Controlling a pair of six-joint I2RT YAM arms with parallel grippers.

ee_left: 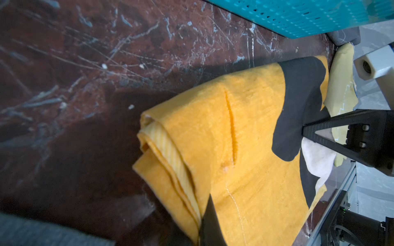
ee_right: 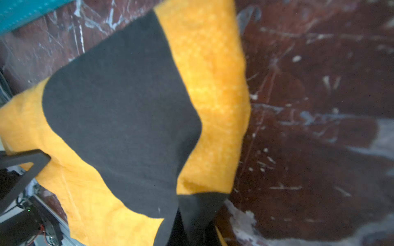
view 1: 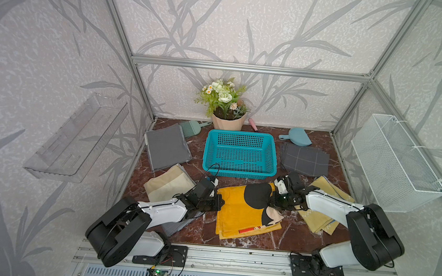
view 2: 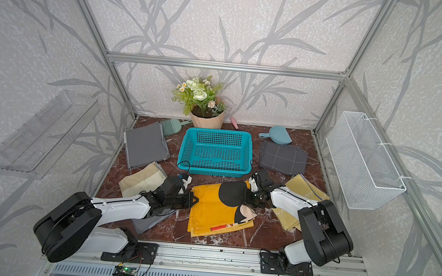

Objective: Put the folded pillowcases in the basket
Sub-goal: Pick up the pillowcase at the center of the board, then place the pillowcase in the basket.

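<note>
pillowcase [view 1: 243, 217]: folded in layers, orange-yellow with black rounded patches | pose: on the desk [view 1: 296, 232], near edge flat, far corners raised | grip: left pincer [view 1: 221, 201] and right pincer [view 1: 270, 201] clamped on its side edges | basket [view 1: 242, 133]: turquoise, rectangular, lattice walls and bottom, upright, just behind pillowcase, not touching

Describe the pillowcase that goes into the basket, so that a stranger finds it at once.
On the red-brown marble table, look on the robot's side of the turquoise basket. The folded pillowcase lies there, in the middle. It alone is bright orange-yellow with large black shapes; its nearest neighbours are a pale beige cloth and a dull mustard cloth.
</note>
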